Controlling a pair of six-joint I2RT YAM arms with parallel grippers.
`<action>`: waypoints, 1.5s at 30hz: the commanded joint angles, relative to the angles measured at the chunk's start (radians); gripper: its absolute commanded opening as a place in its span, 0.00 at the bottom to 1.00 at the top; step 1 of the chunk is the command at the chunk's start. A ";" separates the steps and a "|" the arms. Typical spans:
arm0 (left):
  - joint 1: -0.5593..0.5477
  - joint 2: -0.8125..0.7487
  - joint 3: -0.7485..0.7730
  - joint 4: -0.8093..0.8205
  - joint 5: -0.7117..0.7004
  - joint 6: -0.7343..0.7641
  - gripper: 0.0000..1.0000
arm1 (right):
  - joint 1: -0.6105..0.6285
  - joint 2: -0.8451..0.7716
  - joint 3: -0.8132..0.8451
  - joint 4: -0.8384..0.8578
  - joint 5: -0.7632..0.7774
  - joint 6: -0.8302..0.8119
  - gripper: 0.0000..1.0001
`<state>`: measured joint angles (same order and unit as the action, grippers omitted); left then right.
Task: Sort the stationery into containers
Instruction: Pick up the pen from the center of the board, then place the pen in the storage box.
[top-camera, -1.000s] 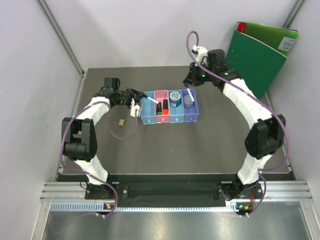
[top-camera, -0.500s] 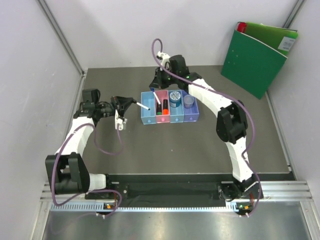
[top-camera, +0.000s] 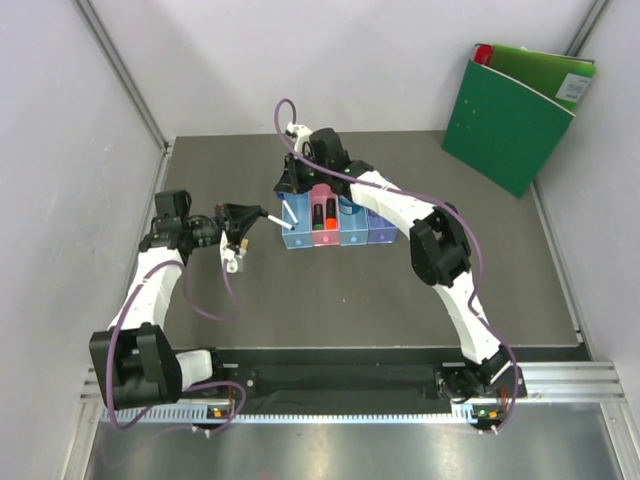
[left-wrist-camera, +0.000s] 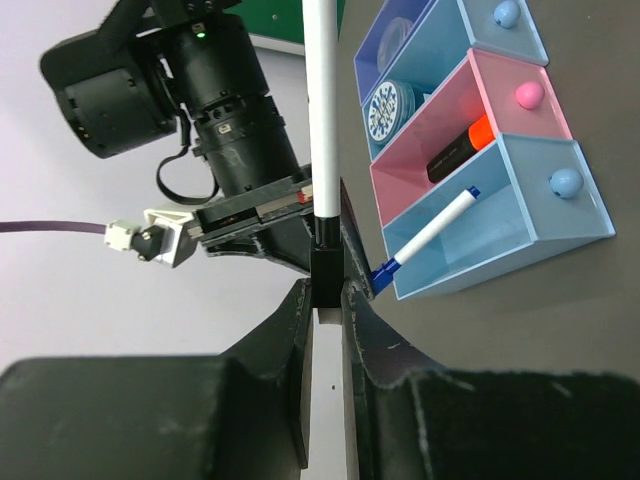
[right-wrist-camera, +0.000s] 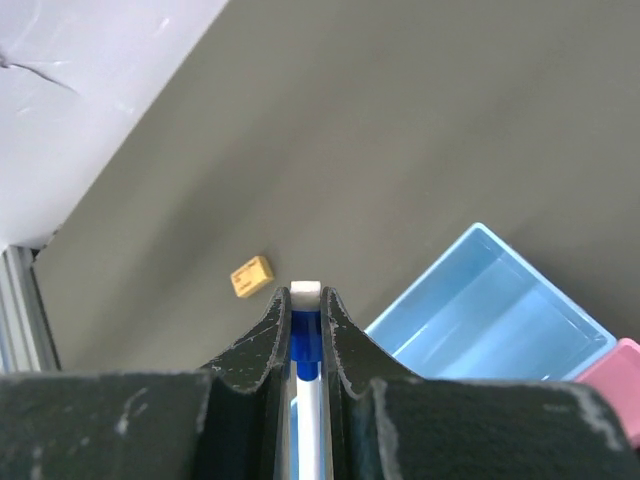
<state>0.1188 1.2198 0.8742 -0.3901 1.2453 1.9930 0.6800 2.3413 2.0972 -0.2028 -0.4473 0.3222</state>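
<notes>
Left of the bin row (top-camera: 340, 241), a little tan block (right-wrist-camera: 250, 275) lies loose; the green binder (top-camera: 515, 110) is well off to the row's right. My left gripper (left-wrist-camera: 322, 295) is clamped tight on a thin white pen (left-wrist-camera: 320, 120) just left of the row. My right gripper (right-wrist-camera: 305, 300) pinches a blue-ended pen (left-wrist-camera: 435, 232) angled into the end blue bin (left-wrist-camera: 590, 215).

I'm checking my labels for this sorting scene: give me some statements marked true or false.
The left gripper is shut on a white pen. True.
The tape roll sits in the pink bin. False: it sits in the light blue bin beside it.
A small tan piece lies loose on the table. True.
The green binder lies flat mid-table. False: it stands propped at the far right corner.
The right gripper is open. False: it is shut on a blue-tipped pen.
</notes>
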 joint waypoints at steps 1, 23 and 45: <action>0.015 -0.019 0.017 -0.023 0.082 0.664 0.00 | -0.016 -0.002 0.017 0.037 0.027 -0.028 0.04; 0.042 0.161 -0.007 0.163 0.048 0.668 0.00 | -0.094 -0.292 -0.126 -0.107 -0.157 -0.124 0.50; -0.034 0.403 0.123 0.381 0.092 0.670 0.00 | 0.010 -0.343 -0.252 -0.130 -0.245 -0.115 0.44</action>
<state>0.0925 1.6260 0.9623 -0.0475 1.2652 1.9923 0.6731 1.9884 1.8381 -0.3611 -0.6762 0.2123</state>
